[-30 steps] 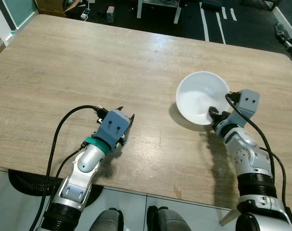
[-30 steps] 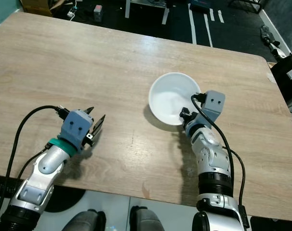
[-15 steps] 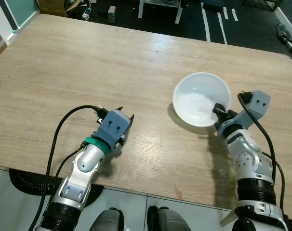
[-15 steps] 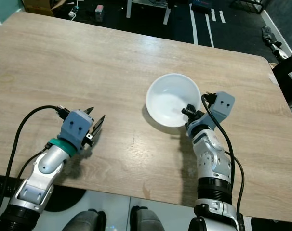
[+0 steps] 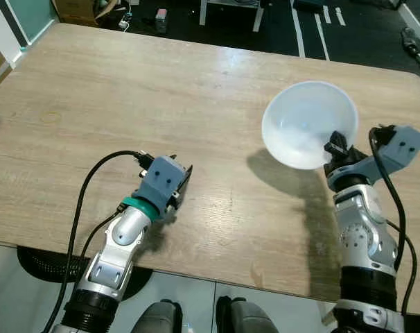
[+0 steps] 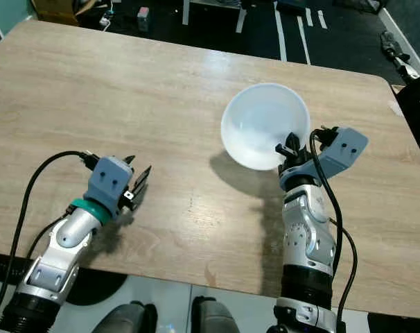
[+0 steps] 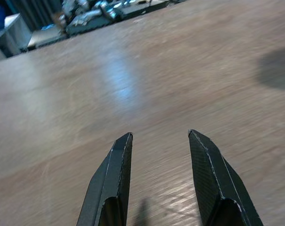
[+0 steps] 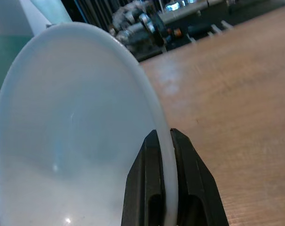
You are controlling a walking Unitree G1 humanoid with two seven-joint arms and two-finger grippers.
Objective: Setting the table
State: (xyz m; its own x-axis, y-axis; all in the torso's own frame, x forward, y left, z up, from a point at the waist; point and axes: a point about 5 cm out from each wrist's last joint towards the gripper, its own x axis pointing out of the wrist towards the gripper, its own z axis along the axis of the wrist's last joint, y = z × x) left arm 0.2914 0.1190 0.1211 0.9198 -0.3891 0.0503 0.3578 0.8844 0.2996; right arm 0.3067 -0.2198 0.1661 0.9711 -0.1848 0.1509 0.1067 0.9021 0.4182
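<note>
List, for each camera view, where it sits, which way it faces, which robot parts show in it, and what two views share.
Left eye view: on the head, looking down at the table; both arms, left gripper, right gripper pinching the bowl.
Right eye view: same head, same scene slightly offset.
Left wrist view: along the left gripper's open fingers, facing bare tabletop.
Right wrist view: along the right fingers, clamped on the bowl's rim.
Shared: eye views and right wrist view show the bowl.

You have no readable text, label, brand, number or sign on anything in these views.
</note>
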